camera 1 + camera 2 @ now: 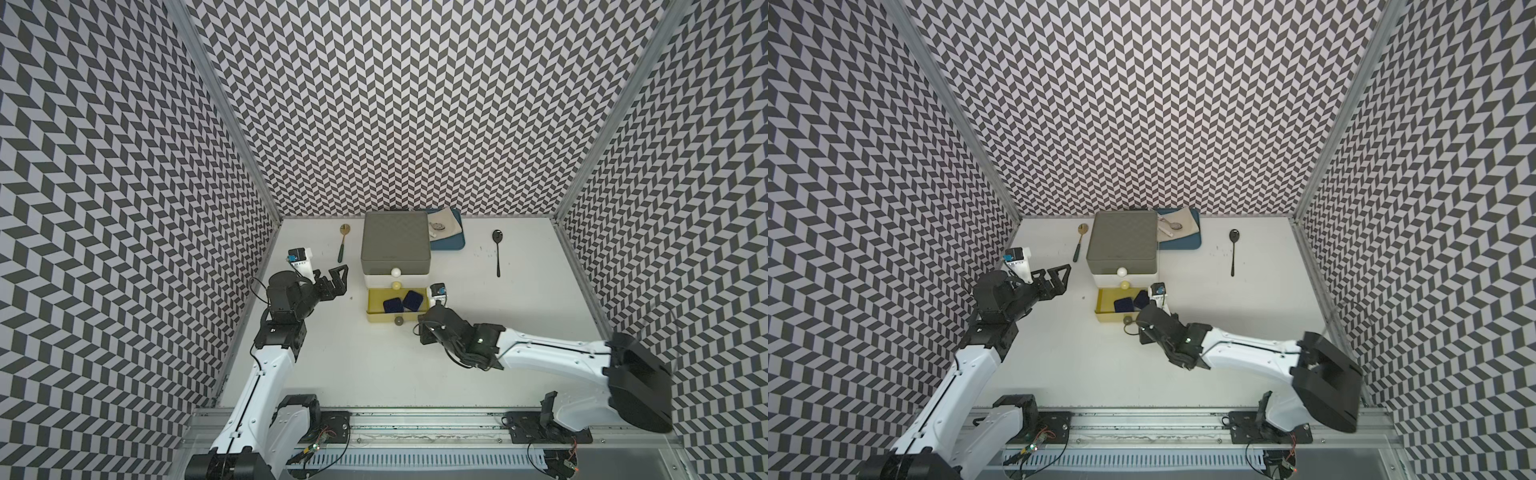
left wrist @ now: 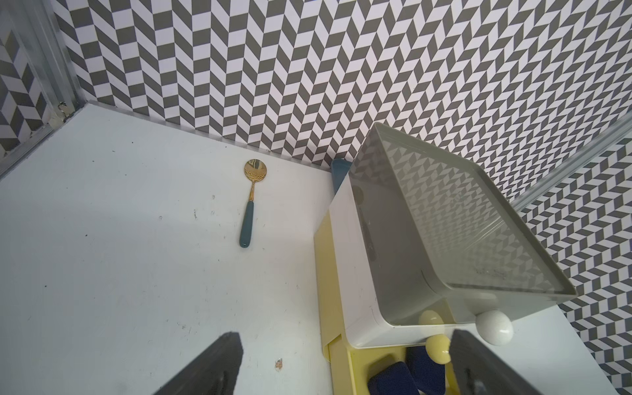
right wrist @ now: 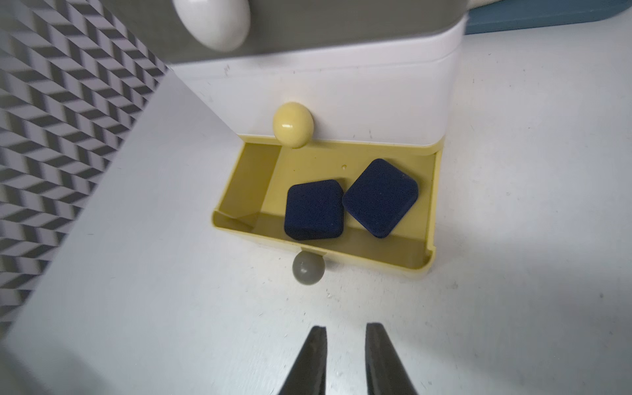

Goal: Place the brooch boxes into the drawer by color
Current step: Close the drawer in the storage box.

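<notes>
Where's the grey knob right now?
In the right wrist view the grey knob sticks out from the front wall of the open yellow drawer, just ahead of the right hand and apart from it.

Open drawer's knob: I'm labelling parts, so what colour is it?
The knob is grey, clearest in the right wrist view.

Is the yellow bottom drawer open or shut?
Open: the yellow bottom drawer sticks out past the white tier, two dark blue brooch boxes visible inside.
</notes>
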